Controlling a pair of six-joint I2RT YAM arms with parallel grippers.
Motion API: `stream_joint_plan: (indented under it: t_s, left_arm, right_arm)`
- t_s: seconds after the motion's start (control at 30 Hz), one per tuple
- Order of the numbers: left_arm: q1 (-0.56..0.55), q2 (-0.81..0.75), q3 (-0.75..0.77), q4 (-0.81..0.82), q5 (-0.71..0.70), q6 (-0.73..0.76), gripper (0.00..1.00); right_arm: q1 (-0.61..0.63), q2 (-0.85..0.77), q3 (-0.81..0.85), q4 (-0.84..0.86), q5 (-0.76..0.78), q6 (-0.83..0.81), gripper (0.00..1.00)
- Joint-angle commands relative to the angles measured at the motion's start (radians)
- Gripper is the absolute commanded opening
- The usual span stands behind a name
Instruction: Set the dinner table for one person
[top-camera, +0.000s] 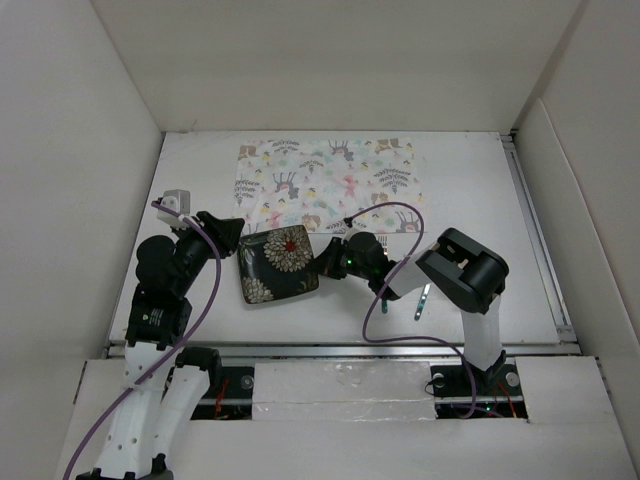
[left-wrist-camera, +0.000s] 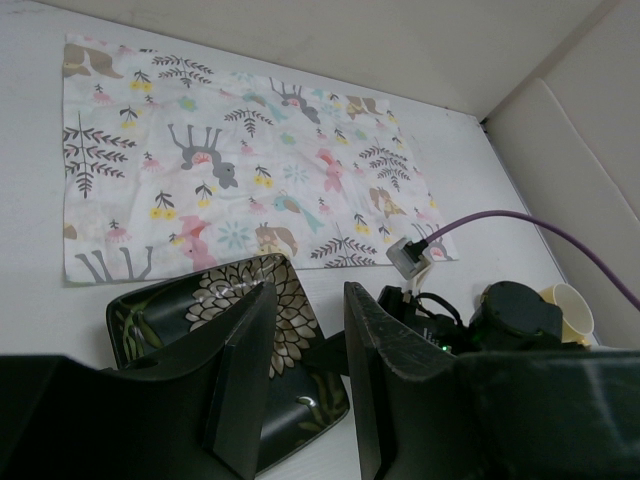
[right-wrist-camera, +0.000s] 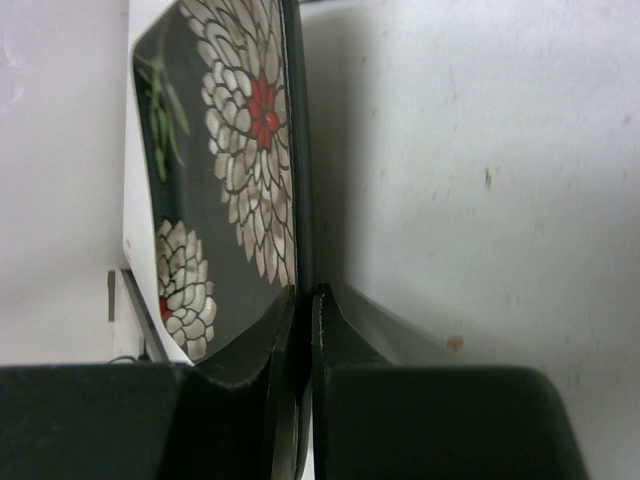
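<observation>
Dinner table (top-camera: 470, 200) is showing from above as a flat, matte white rectangle, walled on three sides, with bare room along its right flank. A printed cloth placemat (top-camera: 325, 185) is lying at the far middle. Nearer, a square, glossy black plate (top-camera: 278, 265) with chrysanthemum blooms is sitting just off the mat's front edge. The right gripper (top-camera: 322, 262) is pinching its right rim, and the left gripper (top-camera: 232, 232) is hovering at its left corner.

Left wrist view: the left gripper (left-wrist-camera: 308, 300) is standing partly open, holding nothing, over the plate (left-wrist-camera: 190, 305). A pale yellow cup (left-wrist-camera: 570, 305) is peeking out at far right.

Right wrist view: the right gripper (right-wrist-camera: 305, 295) is clamping its fingers (right-wrist-camera: 270, 345) tight on the plate's (right-wrist-camera: 230, 150) thin raised rim.
</observation>
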Motion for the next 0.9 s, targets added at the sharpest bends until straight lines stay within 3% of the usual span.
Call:
stream_joint_plan:
  t_s: [0.0,0.17,0.33,0.63,0.87]
  left_arm:
    - [-0.004,-0.002,0.023,0.02,0.008,0.012,0.31]
    - [-0.004,-0.005,0.024,0.017,-0.006,0.01,0.41]
    - [-0.004,-0.003,0.023,0.018,0.005,0.01,0.43]
    - [-0.004,0.004,0.024,0.021,0.014,0.007,0.44]
    - [-0.004,0.01,0.026,0.02,0.014,0.008,0.44]
  right_arm:
    - [0.013,-0.174,0.009,0.17,-0.05,0.028,0.0]
    - [-0.068,-0.366,0.112,0.008,-0.041,-0.038,0.0]
    - [-0.199,-0.373,0.167,-0.034,-0.035,-0.043,0.0]
    - [-0.394,-0.172,0.409,-0.163,-0.129,-0.058,0.0]
    - [-0.452,-0.052,0.537,-0.272,-0.176,-0.101,0.0]
